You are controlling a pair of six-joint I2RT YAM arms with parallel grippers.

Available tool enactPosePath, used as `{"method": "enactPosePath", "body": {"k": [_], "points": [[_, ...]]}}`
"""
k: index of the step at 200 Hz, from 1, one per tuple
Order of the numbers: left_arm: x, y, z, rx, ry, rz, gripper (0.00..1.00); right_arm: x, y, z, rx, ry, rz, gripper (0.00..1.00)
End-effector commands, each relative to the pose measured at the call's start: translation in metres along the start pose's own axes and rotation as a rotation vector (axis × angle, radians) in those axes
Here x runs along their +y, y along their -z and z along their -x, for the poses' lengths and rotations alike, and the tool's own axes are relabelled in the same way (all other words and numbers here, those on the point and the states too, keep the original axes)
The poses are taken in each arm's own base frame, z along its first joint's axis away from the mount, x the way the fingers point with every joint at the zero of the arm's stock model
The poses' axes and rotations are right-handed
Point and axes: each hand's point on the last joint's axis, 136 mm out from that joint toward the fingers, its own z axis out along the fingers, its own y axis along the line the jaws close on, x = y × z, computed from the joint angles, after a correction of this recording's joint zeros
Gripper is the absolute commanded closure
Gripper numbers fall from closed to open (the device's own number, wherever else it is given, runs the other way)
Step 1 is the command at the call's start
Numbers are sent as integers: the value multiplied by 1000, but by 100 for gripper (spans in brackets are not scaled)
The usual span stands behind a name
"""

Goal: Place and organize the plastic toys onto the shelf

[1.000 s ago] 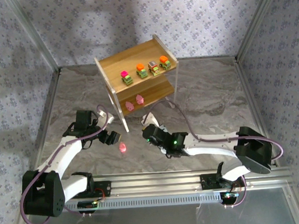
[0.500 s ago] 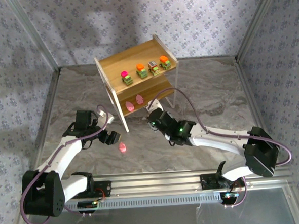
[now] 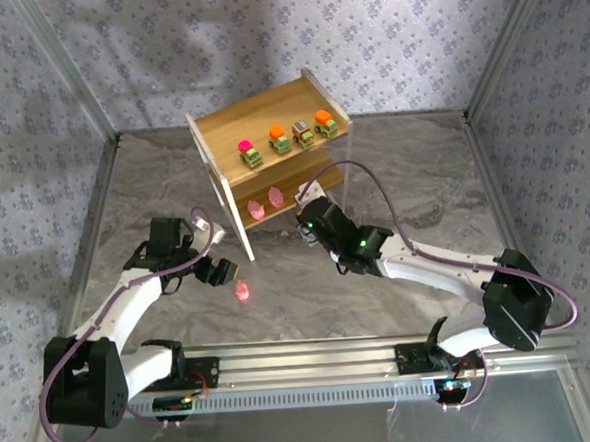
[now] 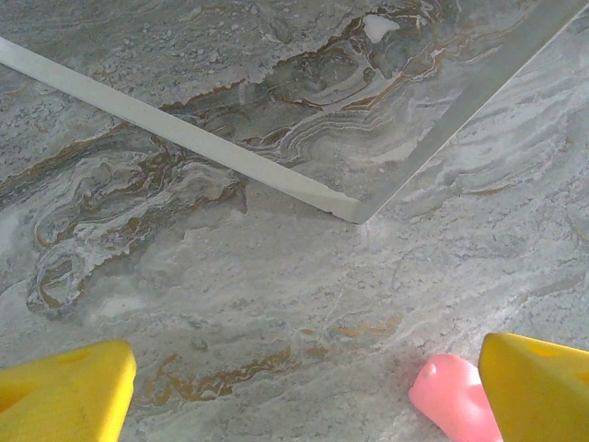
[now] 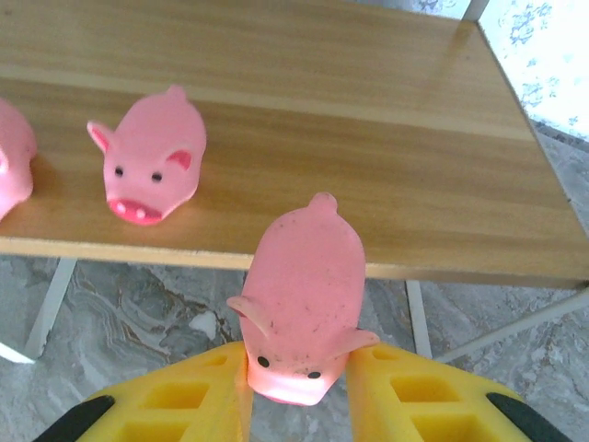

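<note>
your right gripper pinches a pink pig by its head, just in front of the low board of the shelf. the pig looks light, soft and smooth, so squeeze its round sides gently. your left gripper is spread wide beside a second pig, near the shelf's foot.

The shelf boards are light wood with a soft satin sheen, on thin white-painted metal legs. The near pink pig is smooth matt plastic, lightly speckled with dirt. The fingers look like matt yellow plastic. The tabletop has a grey marbled, faintly glossy finish
</note>
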Motion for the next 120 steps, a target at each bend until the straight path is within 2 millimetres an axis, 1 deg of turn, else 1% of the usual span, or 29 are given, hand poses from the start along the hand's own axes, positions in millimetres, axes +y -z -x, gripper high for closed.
{"method": "enactPosePath", "body": {"k": [1,39,73,120], "points": [[-3,1,-1,-7,4,-17,4,1,-1,26,-55,-10,19,67],[-3,1,-1,-4,4,-16,4,1,-15,34,-52,-6,24,67],[-2,2,-1,-7,2,-9,4,-2,-21,43,-61,-12,25,67],[-1,3,0,-10,2,-8,4,-2,-32,45,-37,-8,31,66]]}}
